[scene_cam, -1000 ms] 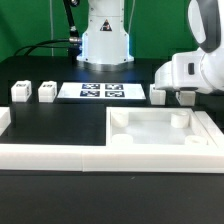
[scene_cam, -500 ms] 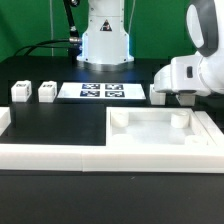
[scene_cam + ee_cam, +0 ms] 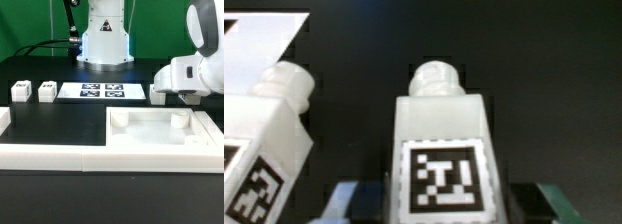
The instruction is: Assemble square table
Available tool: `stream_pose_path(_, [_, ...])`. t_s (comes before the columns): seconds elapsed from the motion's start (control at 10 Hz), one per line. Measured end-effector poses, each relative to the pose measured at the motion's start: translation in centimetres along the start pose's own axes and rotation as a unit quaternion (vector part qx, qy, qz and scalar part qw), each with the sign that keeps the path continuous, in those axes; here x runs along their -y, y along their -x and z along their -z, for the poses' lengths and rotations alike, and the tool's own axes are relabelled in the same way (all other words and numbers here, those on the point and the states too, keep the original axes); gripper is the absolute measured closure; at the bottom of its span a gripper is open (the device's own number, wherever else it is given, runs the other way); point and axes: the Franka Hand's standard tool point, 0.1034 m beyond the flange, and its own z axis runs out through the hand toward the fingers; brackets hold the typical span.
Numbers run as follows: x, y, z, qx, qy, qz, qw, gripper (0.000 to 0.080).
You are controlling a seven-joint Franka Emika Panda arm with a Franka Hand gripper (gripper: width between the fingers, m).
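1. Exterior view only: the square tabletop (image 3: 165,135) lies flat at the table's (image 3: 60,125) front edge, toward the corner on the exterior view's right. The low border wall (image 3: 50,157) runs along that front edge. A first leg (image 3: 20,92) and a second leg (image 3: 47,92) lie side by side near the edge on the exterior view's left. The marker board (image 3: 102,91) lies flat between them and the gripper (image 3: 172,100).
2. Wrist view only: a tagged leg (image 3: 441,150) fills the centre, and a neighbouring leg (image 3: 269,125) lies just beside it, apart from it. The exterior view does not show these two clearly, as the gripper body largely hides them.
3. Tabletop: white plastic with a raised rim around a sunken floor and a round socket in each of its four corners. No leg is fitted to it.
4. Tagged leg: a white square block that narrows to a rounded peg, with a black-white tag on its upper face.
5. Arm: the white wrist comes in from the exterior view's right. It points the gripper (image 3: 450,202) down at a slant, low over the table just behind the tabletop's far rim.
6. Fingers (image 3: 352,200): closed, one on each side of the tagged leg; they grip it.
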Motion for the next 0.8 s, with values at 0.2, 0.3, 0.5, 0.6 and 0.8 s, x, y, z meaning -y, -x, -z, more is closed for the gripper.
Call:
stream_pose_path(0.2, [0.0, 0.0, 0.0, 0.0, 0.0, 0.0, 1.0, 0.051])
stream_pose_path(0.3, [0.0, 0.0, 0.0, 0.0, 0.0, 0.0, 1.0, 0.051])
stream_pose_path(0.5, [0.0, 0.0, 0.0, 0.0, 0.0, 0.0, 1.0, 0.051])
stream_pose_path(0.6, [-0.1, 0.1, 0.4, -0.003, -0.001, 0.001, 1.0, 0.0509])
stream_pose_path(0.8, [-2.3, 3.7, 5.5, -0.008, -0.004, 0.029, 1.0, 0.0509])
